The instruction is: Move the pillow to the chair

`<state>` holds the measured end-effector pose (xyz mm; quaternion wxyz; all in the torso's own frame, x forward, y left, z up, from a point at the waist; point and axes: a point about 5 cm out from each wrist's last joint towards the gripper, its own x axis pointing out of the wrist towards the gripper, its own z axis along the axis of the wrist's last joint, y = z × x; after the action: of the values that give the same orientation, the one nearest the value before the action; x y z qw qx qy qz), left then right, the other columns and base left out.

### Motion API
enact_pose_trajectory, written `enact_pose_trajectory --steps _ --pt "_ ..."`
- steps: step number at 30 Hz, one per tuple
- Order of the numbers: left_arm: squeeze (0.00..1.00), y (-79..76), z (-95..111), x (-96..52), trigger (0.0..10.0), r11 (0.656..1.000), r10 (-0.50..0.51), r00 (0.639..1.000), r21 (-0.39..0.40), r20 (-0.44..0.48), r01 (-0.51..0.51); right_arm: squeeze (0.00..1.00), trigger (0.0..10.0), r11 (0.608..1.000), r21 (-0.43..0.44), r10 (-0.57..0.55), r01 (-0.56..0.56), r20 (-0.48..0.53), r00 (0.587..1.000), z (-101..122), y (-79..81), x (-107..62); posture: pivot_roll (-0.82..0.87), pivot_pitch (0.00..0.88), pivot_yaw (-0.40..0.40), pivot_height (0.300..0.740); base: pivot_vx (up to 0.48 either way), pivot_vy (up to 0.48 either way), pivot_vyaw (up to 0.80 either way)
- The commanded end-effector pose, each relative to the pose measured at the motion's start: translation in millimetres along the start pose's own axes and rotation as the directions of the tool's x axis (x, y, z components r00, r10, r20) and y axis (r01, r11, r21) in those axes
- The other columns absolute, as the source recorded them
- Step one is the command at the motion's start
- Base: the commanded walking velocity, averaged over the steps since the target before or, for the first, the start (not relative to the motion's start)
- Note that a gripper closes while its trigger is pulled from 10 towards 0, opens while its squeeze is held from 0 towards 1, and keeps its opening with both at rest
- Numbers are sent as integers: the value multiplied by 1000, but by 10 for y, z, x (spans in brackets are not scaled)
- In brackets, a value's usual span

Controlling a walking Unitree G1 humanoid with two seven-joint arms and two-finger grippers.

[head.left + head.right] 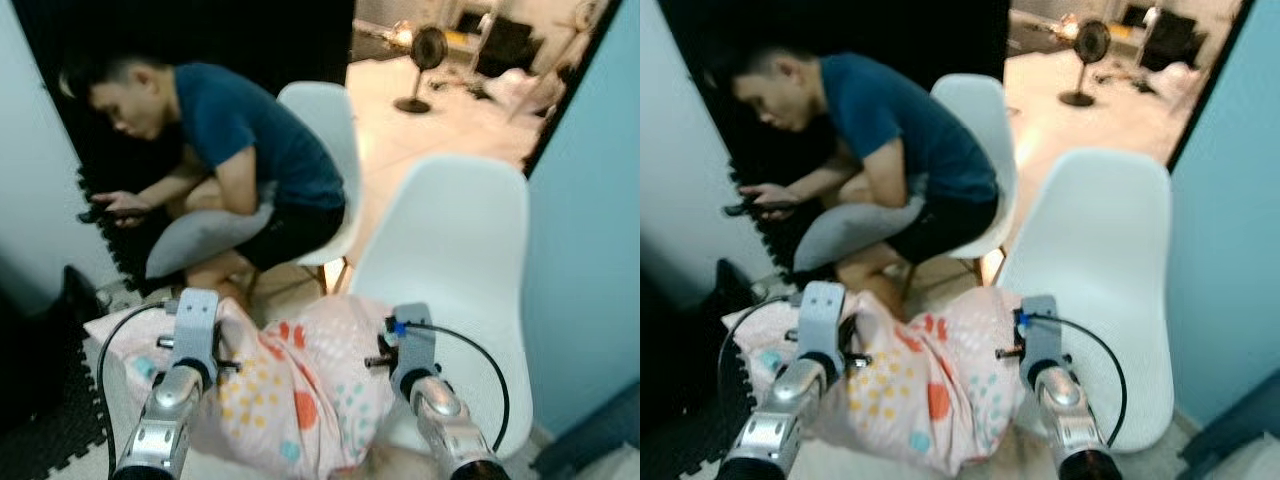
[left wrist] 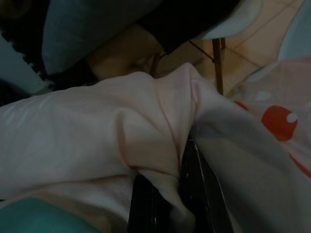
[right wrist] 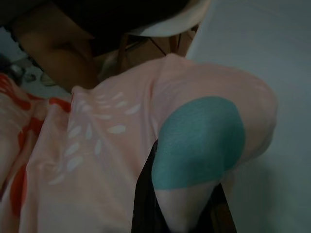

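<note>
Pink cotton with orange, yellow and teal spots is bunching between the two arms: the pillow [image 1: 300, 385] is hanging in the air, its long axis running across from the left gripper [image 1: 215, 352] to the right gripper [image 1: 385, 352], just in front of the empty white chair [image 1: 455, 270]. That chair's seat is lying straight ahead and slightly toward the right arm, so the right gripper is nearer to it. In the left wrist view, black fingers [image 2: 146, 204] are pinching a fold of pillow cloth; in the right wrist view, the fingers [image 3: 143, 199] are clamping a teal-spotted corner. The seat's left side is being partly hidden by the pillow, and both head views are blurring. Beyond, a person [image 1: 230, 160] is sitting on a second white chair [image 1: 325, 130], cradling a grey cushion [image 1: 200, 240].
</note>
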<state>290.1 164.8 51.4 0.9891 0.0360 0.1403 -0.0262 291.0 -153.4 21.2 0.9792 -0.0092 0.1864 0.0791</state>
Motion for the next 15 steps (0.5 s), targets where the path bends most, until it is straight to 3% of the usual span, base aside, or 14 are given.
enact_pose_trajectory --steps 1,15 --pt "0 -88 104 28 10000 999 -38 998 9 49 38 0 10000 1000 -3 -18 18 52 998 89 -33 8 10 31 15 740 0 0 -800" --pt "0 -86 108 32 10000 999 -36 998 8 48 36 0 10000 999 13 -53 52 57 997 105 -88 10 8 38 16 740 0 0 -800"
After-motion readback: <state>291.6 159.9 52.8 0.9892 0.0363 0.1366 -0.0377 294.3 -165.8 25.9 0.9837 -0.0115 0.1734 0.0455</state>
